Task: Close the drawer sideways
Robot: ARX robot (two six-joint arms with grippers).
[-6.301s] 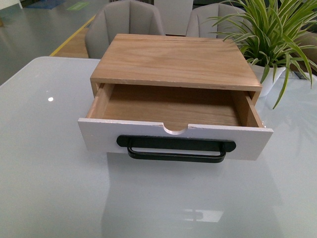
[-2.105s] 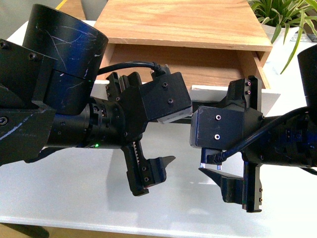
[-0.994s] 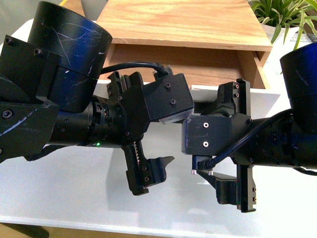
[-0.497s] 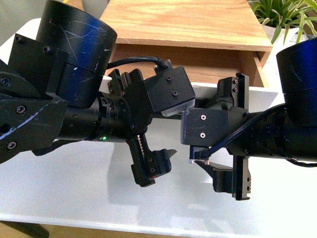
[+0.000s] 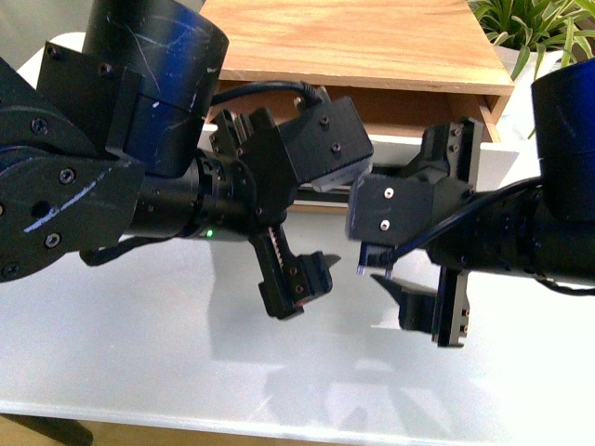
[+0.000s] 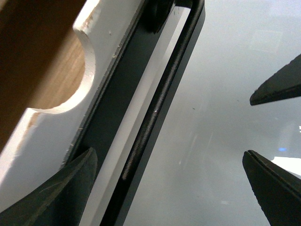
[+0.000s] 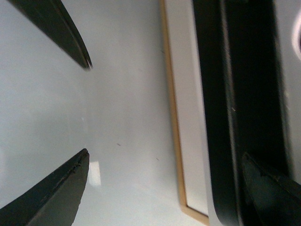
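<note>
Nearest we are seeing the glossy white table (image 5: 139, 362). Over it both arms are reaching in from the two sides, wrists rolled sideways.

The left gripper (image 6: 169, 153) is standing spread wide. One finger (image 5: 296, 283) is hanging low over the table. The other is sitting up by the drawer front and is mostly hidden in the front view. In the left wrist view the black bar handle (image 6: 157, 110) is running between its two fingers, and we cannot tell if either is touching it.

The right gripper (image 7: 164, 153) is also spread wide, with one finger (image 5: 448, 314) hanging low over the table. The other is overlapping the dark handle in the right wrist view, and we cannot tell if it is touching. The two grippers are sitting near each other but apart, mid-table.

Just behind them the drawer (image 5: 398, 150) is sitting pulled out toward the near side, white front facing us. The half-round notch (image 6: 61, 80) is showing in its top edge. What is showing of its inside is plain wood, and the arms are covering the rest.

The drawer is sitting in a flat-topped wooden case (image 5: 363, 42), centre-far on the table. At far right a green plant (image 5: 530, 23) is poking in.
</note>
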